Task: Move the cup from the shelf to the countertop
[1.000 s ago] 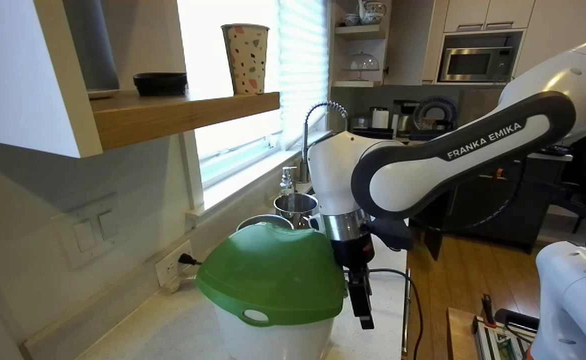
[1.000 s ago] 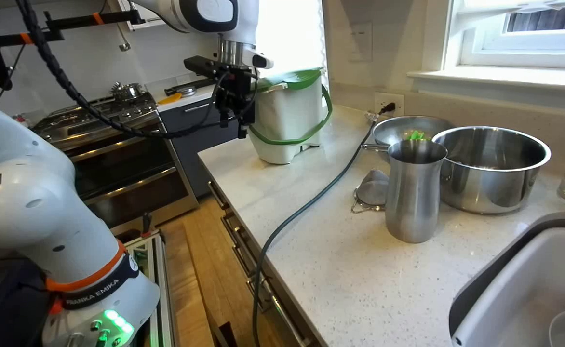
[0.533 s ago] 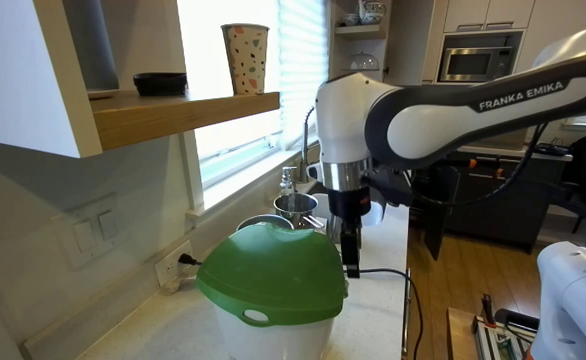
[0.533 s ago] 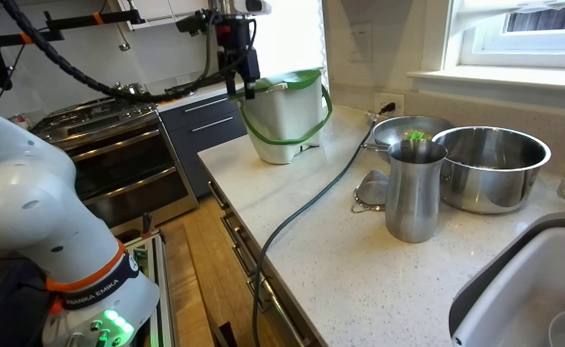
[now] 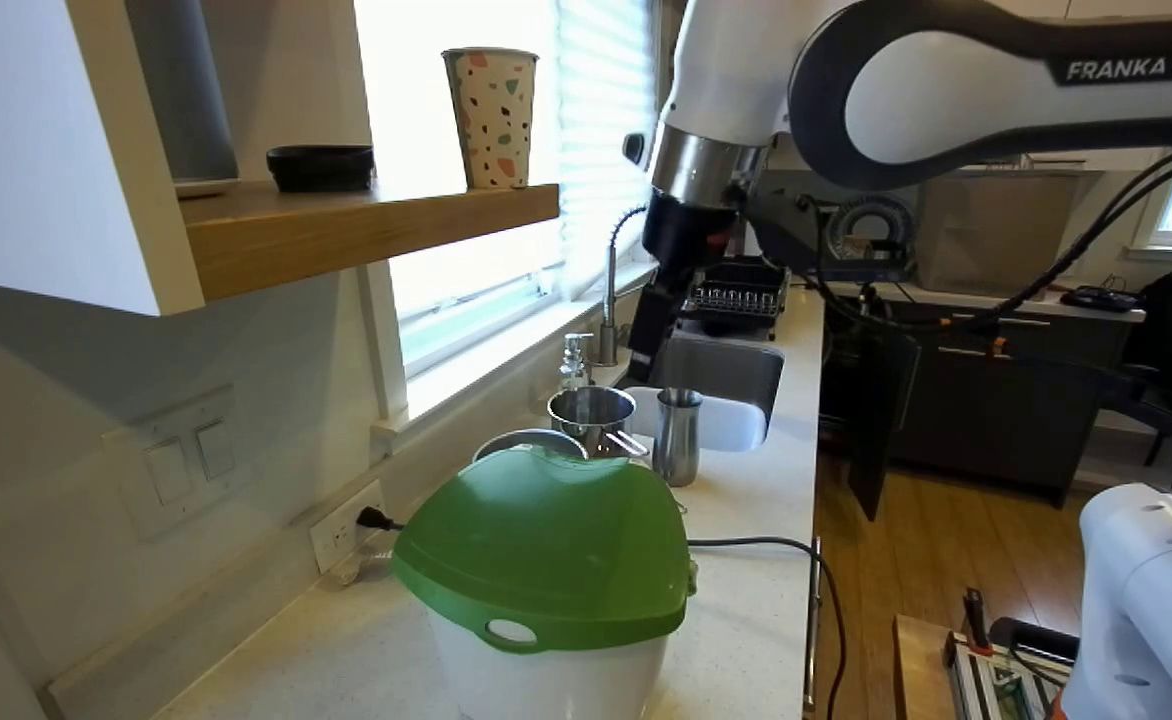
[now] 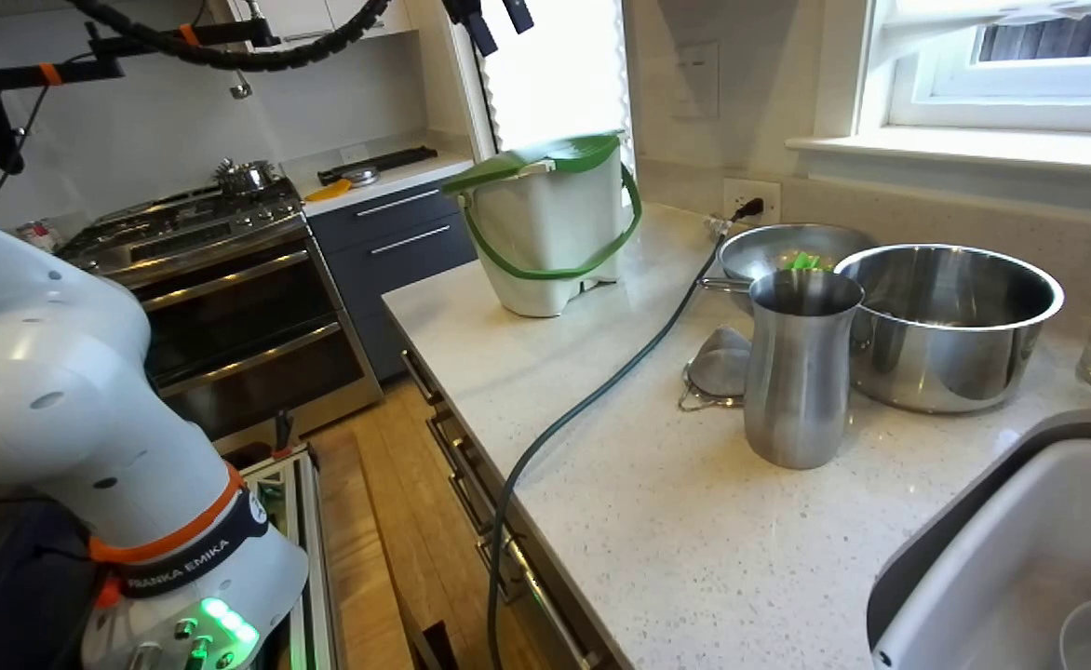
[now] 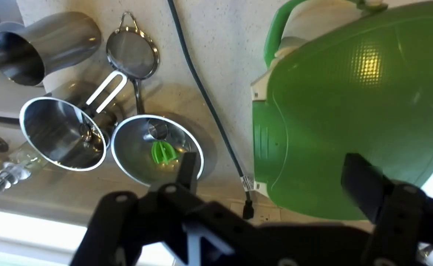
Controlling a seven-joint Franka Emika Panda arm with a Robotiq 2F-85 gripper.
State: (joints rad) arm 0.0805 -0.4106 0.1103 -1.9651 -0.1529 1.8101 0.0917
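In an exterior view, free air at twelve and three o'clock of the cup, the shelf barring six, a black dish near nine, a green-lidded bin at seven from your gripper

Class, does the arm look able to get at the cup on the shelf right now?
Probably yes: its jaws are open, and nothing visible lies between the arm and the cup, which stands near the free end of the shelf.
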